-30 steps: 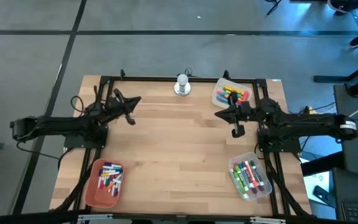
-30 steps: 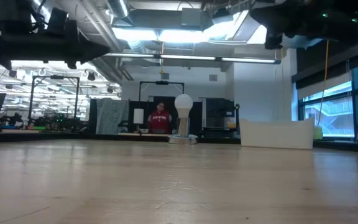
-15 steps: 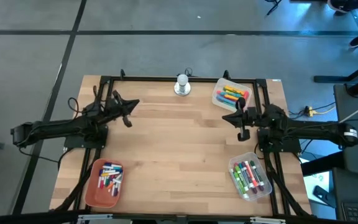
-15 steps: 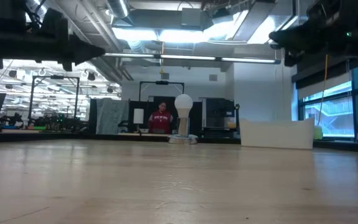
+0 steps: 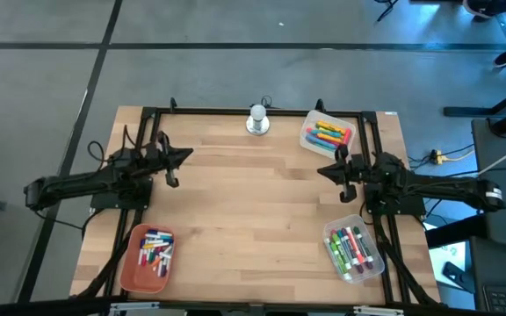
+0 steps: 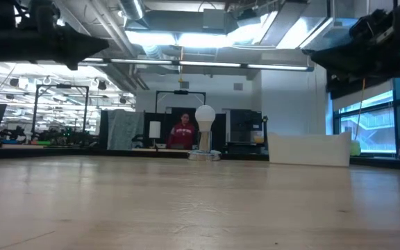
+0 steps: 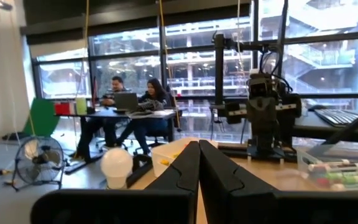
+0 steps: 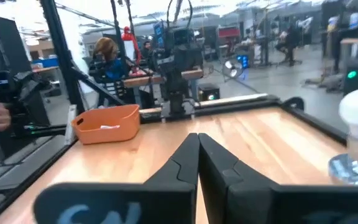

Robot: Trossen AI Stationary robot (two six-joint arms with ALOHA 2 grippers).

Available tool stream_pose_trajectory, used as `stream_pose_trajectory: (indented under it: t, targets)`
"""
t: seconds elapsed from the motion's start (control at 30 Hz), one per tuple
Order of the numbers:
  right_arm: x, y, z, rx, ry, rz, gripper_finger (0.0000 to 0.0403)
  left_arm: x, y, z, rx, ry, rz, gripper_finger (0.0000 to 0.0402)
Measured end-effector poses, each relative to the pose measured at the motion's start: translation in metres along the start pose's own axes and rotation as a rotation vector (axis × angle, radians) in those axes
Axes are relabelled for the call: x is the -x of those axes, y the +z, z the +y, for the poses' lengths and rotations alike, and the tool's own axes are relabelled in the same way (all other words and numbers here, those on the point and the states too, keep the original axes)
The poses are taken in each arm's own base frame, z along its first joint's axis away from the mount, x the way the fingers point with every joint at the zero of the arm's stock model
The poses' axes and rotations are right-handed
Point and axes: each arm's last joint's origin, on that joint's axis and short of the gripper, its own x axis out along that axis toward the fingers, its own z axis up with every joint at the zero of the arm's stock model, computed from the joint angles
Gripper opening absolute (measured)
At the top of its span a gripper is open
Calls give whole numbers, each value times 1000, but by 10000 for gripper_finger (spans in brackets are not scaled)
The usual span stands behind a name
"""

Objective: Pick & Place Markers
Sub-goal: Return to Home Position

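Stock as I read it from my remote station:

- Counter [image 5: 253, 202]: one.
- Arms: two, the left arm [image 5: 86, 184] and the right arm [image 5: 437, 186], each with one pair of jaws.
- Containers: three, being one orange bin [image 5: 130, 276] and two clear trays [image 5: 307, 140] [image 5: 350, 220].
- Markers: three lots, one per container. The orange bin's lot [image 5: 155, 248] is too small and jumbled for me to count. I make out roughly half a dozen in the far tray [image 5: 328, 133] and about the same in the near tray [image 5: 351, 249].
- White light bulb [image 5: 257, 119]: one.
- People beyond the counter: two seated at a desk [image 7: 114, 93] [image 7: 154, 93], and one in a red top [image 6: 183, 132].
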Motion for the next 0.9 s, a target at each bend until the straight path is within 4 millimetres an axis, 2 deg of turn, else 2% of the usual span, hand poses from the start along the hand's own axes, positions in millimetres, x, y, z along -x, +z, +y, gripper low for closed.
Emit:
stream_pose_trajectory:
  t: [0.17, 0.3, 0.67, 0.9]
  targets:
    - [3, -3, 5, -50, 152, 50, 10, 6, 3, 1, -33, 7, -26, 2]
    - [6, -2, 6, -45, 183, 51, 10, 11, 6, 1, -55, 10, -54, 5]
    - [13, -11, 6, -84, 151, 147, 10, 14, 3, 1, -39, -2, -18, 6]
    - [17, -15, 1, 63, -17, 161, 10, 14, -4, 1, -64, 2, 54, 2]
